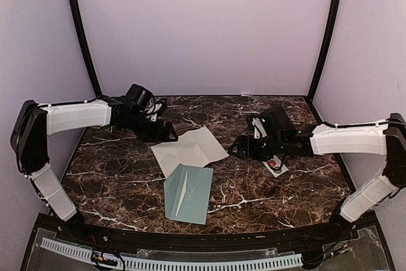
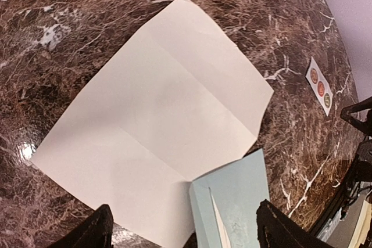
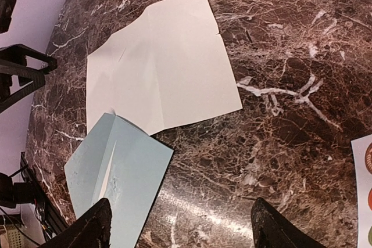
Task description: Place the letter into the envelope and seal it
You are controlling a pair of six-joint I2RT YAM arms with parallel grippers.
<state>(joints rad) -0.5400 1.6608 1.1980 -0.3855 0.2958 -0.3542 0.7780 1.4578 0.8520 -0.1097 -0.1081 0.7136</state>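
Lavender walls [image 1: 203, 30] and black corner posts [image 1: 79, 30] enclose the cell on three sides.

Counter [image 1: 114, 176]: dark brown marble pattern with white veining, polished, with glare spots. Judged slick.

Envelope [image 1: 188, 193]: pale teal, flat on the counter, lower centre of the top view. Its upper corner touches or just laps the lower edge of the letter. A whitish sliver runs down its face, probably the flap edge. Whether the flap stands open cannot be told. Judged very light, thin and limp. It is likely to slide on the polish and offers little to pinch from above, so take it by a free corner or the flap edge, with the other arm pinning the body.

Letter [image 1: 190, 149]: white sheet with fold creases, lying open at centre frame. Same handling, and easily crumpled.

Sticker strip [image 1: 276, 166]: small and white with round stickers, right of centre, below the right arm.

Left fingers [image 2: 96, 230]: spread wide and holding nothing, poised over the letter's upper-left side.

Right fingers [image 3: 93, 227]: spread wide and holding nothing, right of the letter.
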